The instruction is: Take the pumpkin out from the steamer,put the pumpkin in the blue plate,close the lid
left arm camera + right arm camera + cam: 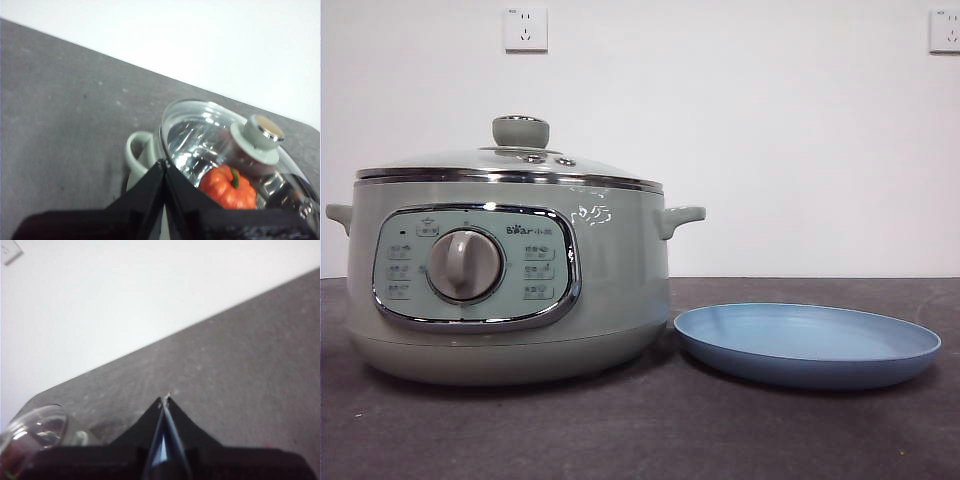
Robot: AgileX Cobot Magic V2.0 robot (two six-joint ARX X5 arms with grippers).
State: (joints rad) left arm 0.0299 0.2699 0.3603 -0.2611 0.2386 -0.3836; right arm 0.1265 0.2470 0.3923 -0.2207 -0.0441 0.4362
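The blue plate [807, 345] is lying empty on the surface [640, 430] nearest the camera, just beside the steamer [505, 275]. The lid [520, 160] is sitting on it, and the pumpkin [228, 187] is showing through the glass. The left hand [165, 167] is hovering near the rim, jaws together; the right hand [165, 402], likewise pressed together, is waiting apart. The smooth knob [260, 135] could slip if pinched off-centre.
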